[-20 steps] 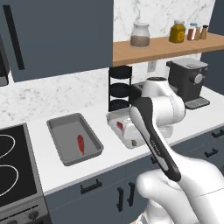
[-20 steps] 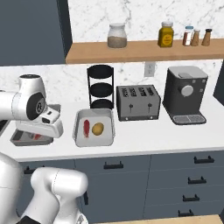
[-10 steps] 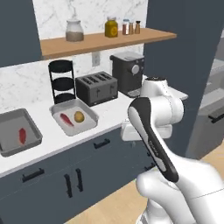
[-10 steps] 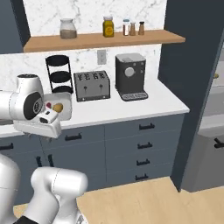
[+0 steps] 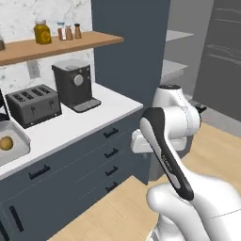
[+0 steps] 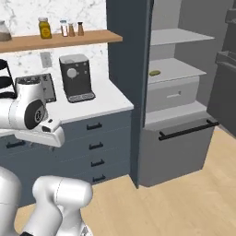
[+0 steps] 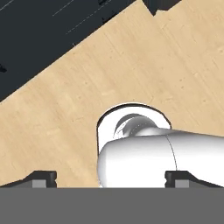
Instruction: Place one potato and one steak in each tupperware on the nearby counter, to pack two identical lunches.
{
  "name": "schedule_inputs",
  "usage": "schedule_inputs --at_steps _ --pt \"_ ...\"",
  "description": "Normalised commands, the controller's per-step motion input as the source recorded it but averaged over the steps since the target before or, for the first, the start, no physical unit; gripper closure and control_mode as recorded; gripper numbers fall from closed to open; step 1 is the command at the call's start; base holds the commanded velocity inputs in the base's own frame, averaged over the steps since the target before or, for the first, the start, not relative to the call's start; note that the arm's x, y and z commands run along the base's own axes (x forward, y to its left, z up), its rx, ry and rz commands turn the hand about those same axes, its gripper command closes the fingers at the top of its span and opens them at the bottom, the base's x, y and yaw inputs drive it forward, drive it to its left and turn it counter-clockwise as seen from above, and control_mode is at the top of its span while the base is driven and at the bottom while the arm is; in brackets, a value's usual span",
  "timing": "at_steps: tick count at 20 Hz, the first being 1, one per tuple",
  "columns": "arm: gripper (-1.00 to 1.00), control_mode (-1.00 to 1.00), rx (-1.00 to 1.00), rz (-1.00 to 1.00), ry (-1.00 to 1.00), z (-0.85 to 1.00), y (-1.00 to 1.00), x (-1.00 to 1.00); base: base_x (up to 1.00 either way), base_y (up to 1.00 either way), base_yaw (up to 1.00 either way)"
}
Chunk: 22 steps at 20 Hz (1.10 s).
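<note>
Item: gripper point(image 7: 110, 179), finger tips point(image 7: 41, 178) set wide apart, nothing between them, hanging over wooden floor point(image 7: 144, 57). Item: potato point(image 5: 5, 143), which we see lying in the grey tupperware point(image 5: 20, 149) at the left end of the white counter point(image 5: 70, 123), near the toaster point(image 5: 34, 104); coffee machine point(image 5: 75, 84) beside it.

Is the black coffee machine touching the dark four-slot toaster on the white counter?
Apart. The left base view shows bare white counter between the black coffee machine and the dark four-slot toaster.
</note>
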Motion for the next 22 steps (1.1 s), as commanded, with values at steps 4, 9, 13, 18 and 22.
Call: schedule_inputs --at_steps 4,9,13,18,22 --pt "-1.0 1.0 0.0 0.0 0.0 0.0 0.0 0.0 0.78 -1.0 0.07" --pt "-1.0 1.0 0.0 0.0 0.0 0.0 0.0 0.0 0.77 -1.0 0.19" --pt "-1.0 1.0 0.0 0.0 0.0 0.0 0.0 0.0 0.72 -1.0 0.2" --pt "-1.0 1.0 0.0 0.0 0.0 0.0 0.0 0.0 0.71 -0.97 0.18" --pt "-1.0 1.0 0.0 0.0 0.0 0.0 0.0 0.0 0.72 -0.81 0.15"
